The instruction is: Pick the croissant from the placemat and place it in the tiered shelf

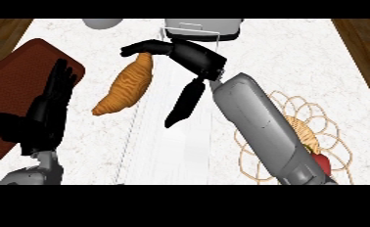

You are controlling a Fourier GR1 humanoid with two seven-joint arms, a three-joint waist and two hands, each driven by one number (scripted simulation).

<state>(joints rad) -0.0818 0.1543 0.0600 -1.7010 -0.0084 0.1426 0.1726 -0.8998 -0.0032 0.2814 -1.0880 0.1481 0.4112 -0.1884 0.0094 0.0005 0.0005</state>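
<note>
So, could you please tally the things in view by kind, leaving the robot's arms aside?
Mats: 2, a brown mat and a woven mat
Croissant: 1
Tiered shelf: 1
Red item on the woven mat: 1
Grey round object at the far edge: 1
Grey object with a black base behind the shelf: 1
Total: 7; the arm hides part of the woven mat.

One croissant (pixel 124 86). Two black hands, the left hand (pixel 45 106) and the right hand (pixel 196 57), and two grey forearms, the left forearm (pixel 36 173) and the right forearm (pixel 260 123). Two mats lie on the single counter (pixel 289 50) — one woven placemat (pixel 329 123), one dark red mat (pixel 25 67). One tiered shelf (pixel 209 27), one grey round object (pixel 101 23) at the far edge, one grey object with a black base behind the shelf, and one small red item (pixel 320 163), partly hidden.
</note>
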